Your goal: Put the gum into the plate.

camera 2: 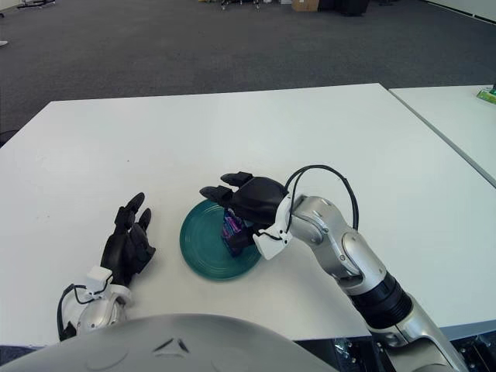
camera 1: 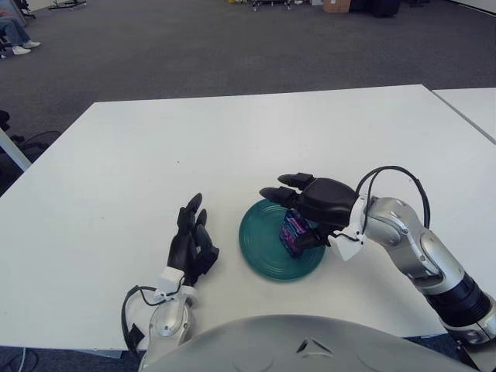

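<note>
Both of my eyes are sitting up on my head, looking forward and down over my own grey chest shell (camera 1: 310, 349) at the white table (camera 1: 232, 139), with the grey carpet floor (camera 1: 194, 46) stretching away beyond its far edge. The two are looking from spots just beside each other, so they are sharing nearly the whole scene: the table, the green plate (camera 1: 263, 248) near me, my left hand (camera 1: 192, 244) on the left and my right hand (camera 1: 314, 203) on the right. The right eye is showing everything shifted leftward, and is taking in more of the neighbouring table (camera 2: 457, 116) at the far right.
</note>
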Available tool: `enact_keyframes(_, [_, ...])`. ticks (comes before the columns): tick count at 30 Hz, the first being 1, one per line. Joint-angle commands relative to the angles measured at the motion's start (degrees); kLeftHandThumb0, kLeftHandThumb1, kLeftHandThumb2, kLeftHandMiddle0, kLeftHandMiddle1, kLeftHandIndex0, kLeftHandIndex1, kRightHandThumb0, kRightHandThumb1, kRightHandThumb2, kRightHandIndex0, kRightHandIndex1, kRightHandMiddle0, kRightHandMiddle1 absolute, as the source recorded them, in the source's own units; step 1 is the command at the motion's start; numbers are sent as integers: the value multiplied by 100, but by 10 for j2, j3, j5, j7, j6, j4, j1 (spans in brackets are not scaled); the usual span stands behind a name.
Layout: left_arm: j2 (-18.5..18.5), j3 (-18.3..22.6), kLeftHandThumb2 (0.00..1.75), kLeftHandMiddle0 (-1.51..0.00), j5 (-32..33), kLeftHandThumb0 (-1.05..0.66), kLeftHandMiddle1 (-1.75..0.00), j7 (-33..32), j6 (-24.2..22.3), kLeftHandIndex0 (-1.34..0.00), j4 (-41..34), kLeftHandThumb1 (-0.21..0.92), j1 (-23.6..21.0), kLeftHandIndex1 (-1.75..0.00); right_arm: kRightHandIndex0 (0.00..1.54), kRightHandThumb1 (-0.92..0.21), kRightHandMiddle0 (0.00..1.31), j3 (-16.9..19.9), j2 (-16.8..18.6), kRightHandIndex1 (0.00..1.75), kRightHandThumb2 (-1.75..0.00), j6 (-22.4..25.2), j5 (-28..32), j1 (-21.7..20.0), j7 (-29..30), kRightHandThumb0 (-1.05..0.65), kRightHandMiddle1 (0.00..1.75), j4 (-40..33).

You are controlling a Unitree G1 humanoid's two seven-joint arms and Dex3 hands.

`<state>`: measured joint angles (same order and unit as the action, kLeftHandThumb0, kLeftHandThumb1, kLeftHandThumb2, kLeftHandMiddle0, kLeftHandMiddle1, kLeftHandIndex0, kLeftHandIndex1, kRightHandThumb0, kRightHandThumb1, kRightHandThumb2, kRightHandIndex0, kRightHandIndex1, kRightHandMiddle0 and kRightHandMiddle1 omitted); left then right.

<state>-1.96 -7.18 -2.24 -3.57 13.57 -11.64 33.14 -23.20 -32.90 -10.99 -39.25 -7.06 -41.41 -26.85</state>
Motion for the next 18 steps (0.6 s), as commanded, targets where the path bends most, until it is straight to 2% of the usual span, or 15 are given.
enact_keyframes(1, [0,5,103,-23,-5,-100,0,-3,8,0,20,92,-14,-54,0,-92,0,11,1,0,-92,8,12,1,-2,-105,0,-7])
enact_keyframes(9, [-4,14,102,-20,-10,-100,0,-7,16,0,43,92,-29,-52,0,-92,0,19,12,0,-90,27,28,6,9,-105,0,-8])
enact_keyframes(18, [-11,13,100,-19,-19,-99,0,-15,15,0,39,92,-29,-44,0,-92,1,43,24,0,-91,62,75,-20,-5,-105,1,-13])
